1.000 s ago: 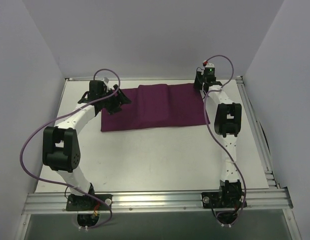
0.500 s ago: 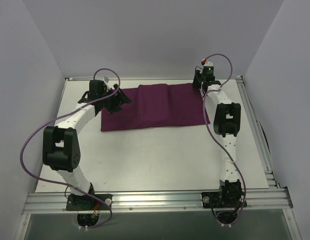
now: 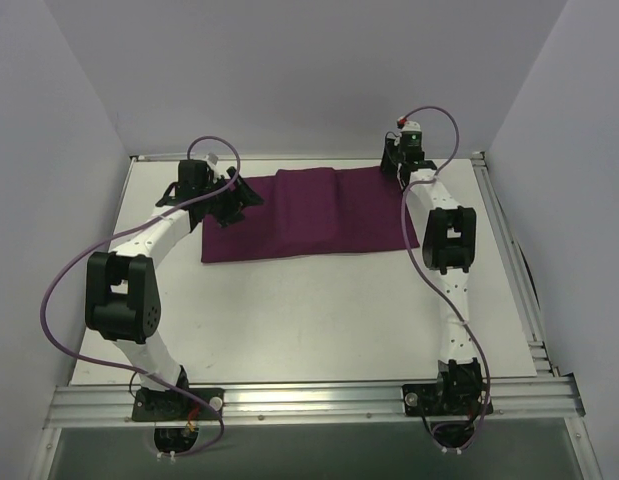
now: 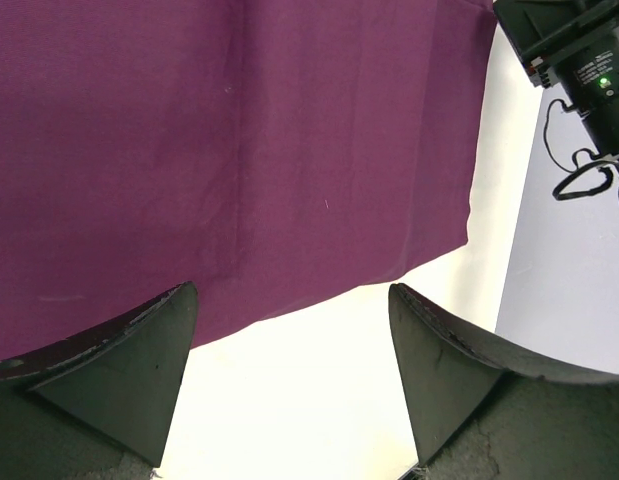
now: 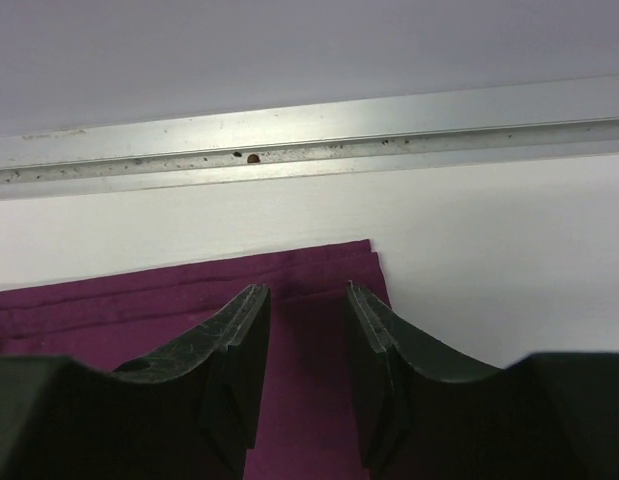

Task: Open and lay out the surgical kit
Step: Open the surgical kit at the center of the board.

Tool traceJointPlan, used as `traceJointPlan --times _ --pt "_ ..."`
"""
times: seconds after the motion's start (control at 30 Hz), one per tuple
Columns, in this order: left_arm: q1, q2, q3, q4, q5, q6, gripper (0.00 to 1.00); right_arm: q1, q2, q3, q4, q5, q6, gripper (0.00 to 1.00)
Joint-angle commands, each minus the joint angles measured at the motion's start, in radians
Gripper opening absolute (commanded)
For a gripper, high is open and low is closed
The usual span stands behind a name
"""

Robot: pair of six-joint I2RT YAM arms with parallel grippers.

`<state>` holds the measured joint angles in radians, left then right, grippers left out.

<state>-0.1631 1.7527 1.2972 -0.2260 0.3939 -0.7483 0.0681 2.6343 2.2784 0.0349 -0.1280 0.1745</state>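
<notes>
The surgical kit (image 3: 309,215) is a dark magenta-purple cloth wrap lying folded flat at the far side of the table, with a vertical fold left of its middle. My left gripper (image 3: 237,200) hovers over the wrap's left end. In the left wrist view this gripper (image 4: 291,290) is wide open, with the cloth's (image 4: 239,150) near edge and bare table between its fingers. My right gripper (image 3: 396,170) is at the wrap's far right corner. In the right wrist view it (image 5: 307,290) stands narrowly open, straddling the layered cloth corner (image 5: 319,265) without pinching anything visible.
An aluminium rail (image 5: 309,140) runs along the table's far edge just beyond the right gripper, with the back wall behind it. A side rail (image 3: 504,230) borders the right, and the front rail (image 3: 309,400) carries the arm bases. White walls close in on both sides.
The right gripper has shifted slightly back and left toward the wrap's far corner, and its jaws have narrowed a little. The left arm and the cloth have not moved.
</notes>
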Motion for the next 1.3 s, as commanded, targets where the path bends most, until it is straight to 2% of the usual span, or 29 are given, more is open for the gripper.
traceJointPlan --times 0.0,0.27,0.9,1.1,1.27 --pt "-0.004 0.008 -0.007 0.048 0.025 -0.002 0.86 0.007 0.006 0.03 0.0 0.03 -0.02 0.36" --pt "-0.004 0.01 -0.012 0.053 0.028 -0.003 0.86 0.006 0.003 0.026 -0.007 0.05 -0.046 0.39" --pt "-0.004 0.014 -0.016 0.063 0.034 -0.011 0.86 -0.001 0.027 0.044 -0.012 0.047 -0.053 0.39" --pt "-0.004 0.018 -0.016 0.068 0.037 -0.014 0.86 -0.001 0.043 0.056 -0.015 0.027 -0.053 0.34" --pt "-0.006 0.019 -0.018 0.071 0.034 -0.017 0.86 0.01 0.039 0.064 -0.009 0.042 -0.061 0.27"
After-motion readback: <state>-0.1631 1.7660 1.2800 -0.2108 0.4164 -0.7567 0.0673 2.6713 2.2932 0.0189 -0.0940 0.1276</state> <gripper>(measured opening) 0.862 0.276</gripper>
